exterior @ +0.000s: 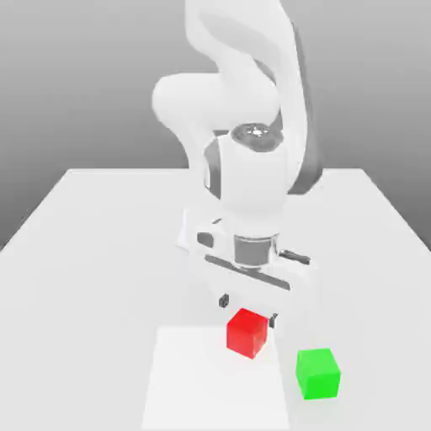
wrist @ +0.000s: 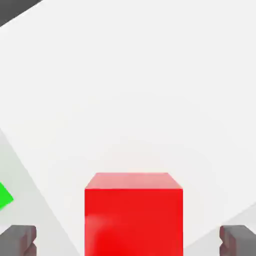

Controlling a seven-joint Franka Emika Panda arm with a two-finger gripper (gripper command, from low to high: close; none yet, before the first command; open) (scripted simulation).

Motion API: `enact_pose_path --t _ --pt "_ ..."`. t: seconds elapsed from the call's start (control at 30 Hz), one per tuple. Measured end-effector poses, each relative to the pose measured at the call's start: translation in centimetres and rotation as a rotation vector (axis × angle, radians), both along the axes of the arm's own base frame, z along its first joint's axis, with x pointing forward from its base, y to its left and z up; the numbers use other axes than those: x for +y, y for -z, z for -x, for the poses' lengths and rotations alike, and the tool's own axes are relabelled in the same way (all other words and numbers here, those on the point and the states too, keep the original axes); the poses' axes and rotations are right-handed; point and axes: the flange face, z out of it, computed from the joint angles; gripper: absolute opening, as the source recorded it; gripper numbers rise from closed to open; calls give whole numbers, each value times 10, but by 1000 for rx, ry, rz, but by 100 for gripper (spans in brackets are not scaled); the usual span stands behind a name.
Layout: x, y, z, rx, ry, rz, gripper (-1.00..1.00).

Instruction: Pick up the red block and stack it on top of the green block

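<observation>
Half-cropped green block [wrist: 4, 196], frame edge.

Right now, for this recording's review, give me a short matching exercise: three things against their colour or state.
Things:
1. red block
2. green block
3. gripper

States:
A. open, a finger on either side of a cube
B. on the table, toward the exterior view's right, apart from the other cube
C. on the table between the fingers, not lifted

Pairs: 1-C, 2-B, 3-A
</observation>
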Motion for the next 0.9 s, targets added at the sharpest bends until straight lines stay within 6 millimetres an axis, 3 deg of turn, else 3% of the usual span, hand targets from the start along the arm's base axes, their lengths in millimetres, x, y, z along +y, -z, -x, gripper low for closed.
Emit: enact_pose_path --t 0.1,0.13,0.37,0.7,0.77,0.9 --pt "0 20 3 3 -2 -4 0" --pt "0 25 4 4 -3 -4 -100" --pt "0 25 4 2 -3 -4 -100" --pt "1 -34 3 2 -7 -2 -100" --pt "15 -42 -5 5 -10 -4 -100" --pt "62 -59 -38 9 -7 -4 -100"
